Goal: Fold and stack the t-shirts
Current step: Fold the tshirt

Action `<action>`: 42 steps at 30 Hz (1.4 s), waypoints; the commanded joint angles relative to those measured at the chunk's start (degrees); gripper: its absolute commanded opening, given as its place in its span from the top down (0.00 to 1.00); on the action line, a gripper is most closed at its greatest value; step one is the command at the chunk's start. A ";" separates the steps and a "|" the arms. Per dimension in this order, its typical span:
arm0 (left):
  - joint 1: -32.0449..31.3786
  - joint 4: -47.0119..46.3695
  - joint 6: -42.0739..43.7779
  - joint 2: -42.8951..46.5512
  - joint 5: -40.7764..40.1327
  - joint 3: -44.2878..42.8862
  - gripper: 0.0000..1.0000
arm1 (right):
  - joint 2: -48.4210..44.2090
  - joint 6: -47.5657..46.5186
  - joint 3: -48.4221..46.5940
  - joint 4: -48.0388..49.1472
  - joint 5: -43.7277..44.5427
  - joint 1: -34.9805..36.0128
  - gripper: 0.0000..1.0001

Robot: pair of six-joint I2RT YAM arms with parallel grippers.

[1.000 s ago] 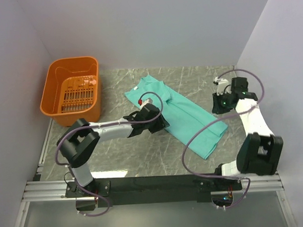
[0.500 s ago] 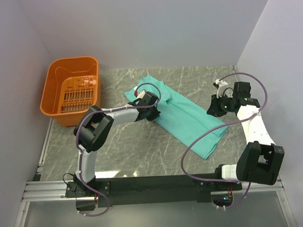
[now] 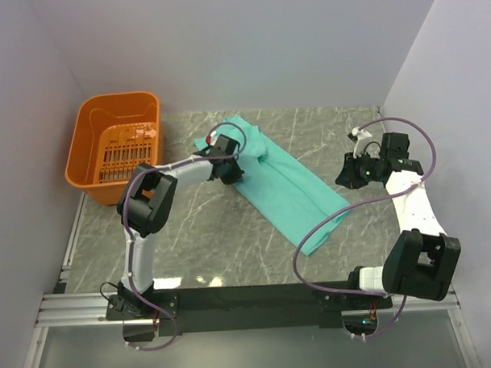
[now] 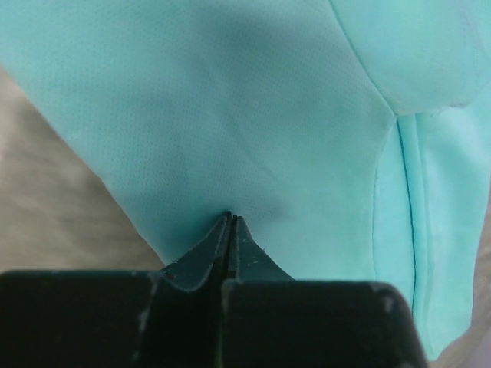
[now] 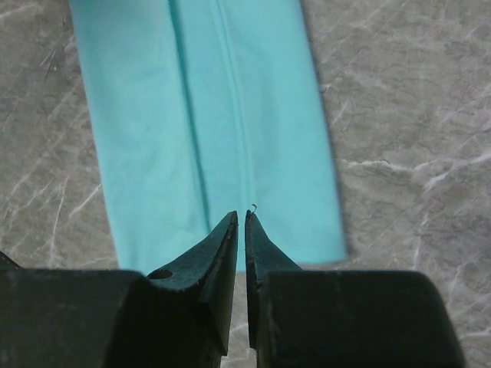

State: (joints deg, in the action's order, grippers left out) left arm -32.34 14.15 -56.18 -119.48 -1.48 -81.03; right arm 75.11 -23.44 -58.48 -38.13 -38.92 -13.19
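Teal shirt on grey marble, orange basket beside it

The t-shirt (image 3: 284,185) was a plain teal-green, with no print. The table (image 3: 232,249) showed a grey marble pattern veined in white. The basket (image 3: 117,146) was solid orange. Both arms had white links with black joints and purple cables, and the gripper fingers (image 5: 217,264) were black.

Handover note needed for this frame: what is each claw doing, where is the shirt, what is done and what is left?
Left claw: shut on the teal t-shirt at its edge, by the neck end.
Right claw: nearly closed, nothing held, above the shirt's other end.
Shirt: folded lengthwise into a long strip, diagonal on the table.
Orange basket: no shirt in it.
Left: fold the strip across, then stack.
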 commanded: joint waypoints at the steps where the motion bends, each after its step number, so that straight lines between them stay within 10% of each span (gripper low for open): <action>1: 4.03 11.05 8.18 -3.73 -1.86 -4.02 0.98 | -1.46 0.06 -0.32 1.57 -1.42 -0.61 0.85; 10: 10.80 18.90 19.08 -4.89 -1.87 -13.63 0.97 | 1.61 -5.71 -1.46 -0.97 -4.75 -0.08 0.84; 17: 10.19 12.32 21.99 11.94 3.40 -4.15 0.48 | 10.57 -22.78 -10.15 -12.31 -9.25 4.39 0.81; 20: 7.65 8.18 20.94 19.43 6.65 3.50 0.45 | 11.20 -24.20 -9.82 -11.98 -9.25 6.77 0.81; 28: -5.97 -0.60 7.17 31.13 5.35 24.15 0.50 | 14.70 -16.21 -5.85 3.32 -0.56 21.00 0.83; 42: -8.53 -0.18 -6.04 72.44 -3.54 52.29 0.46 | 55.31 13.75 -54.79 -6.25 3.84 30.67 0.97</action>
State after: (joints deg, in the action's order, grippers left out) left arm -40.60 13.61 -58.35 -50.39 -2.70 -31.73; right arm 127.74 -18.70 -108.14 -41.36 -36.27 14.24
